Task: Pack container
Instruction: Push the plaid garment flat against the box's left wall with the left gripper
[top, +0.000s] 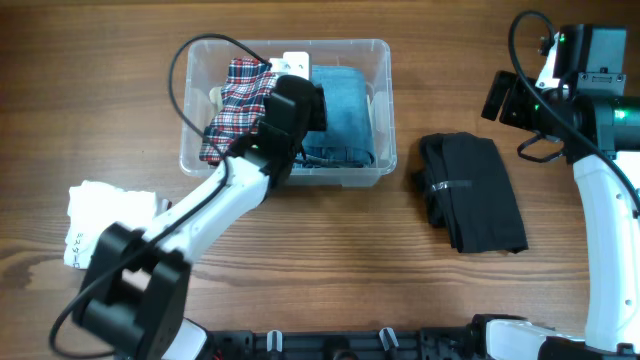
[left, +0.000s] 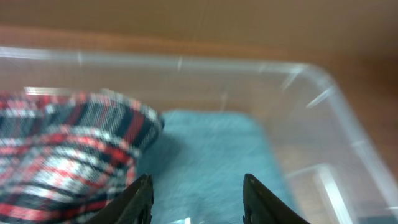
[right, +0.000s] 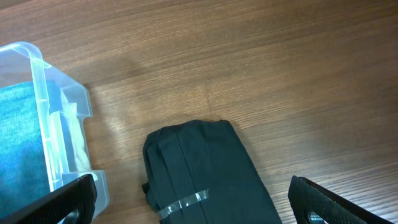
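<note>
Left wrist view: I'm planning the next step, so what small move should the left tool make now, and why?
Probably move the left tool left, over the plaid cloth in the container. Its jaws stand open with nothing between them, above the blue cloth that lies in the bin beside the plaid cloth, while a white cloth and a black garment lie outside on the table.

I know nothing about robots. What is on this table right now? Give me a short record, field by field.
container: clear bin, partly packed
inside: plaid cloth beside blue cloth
outside: black garment folded on the table, right of the bin; white cloth to its left
left gripper: open, empty, over the blue cloth
right gripper: open, empty, not touching the black garment
</note>
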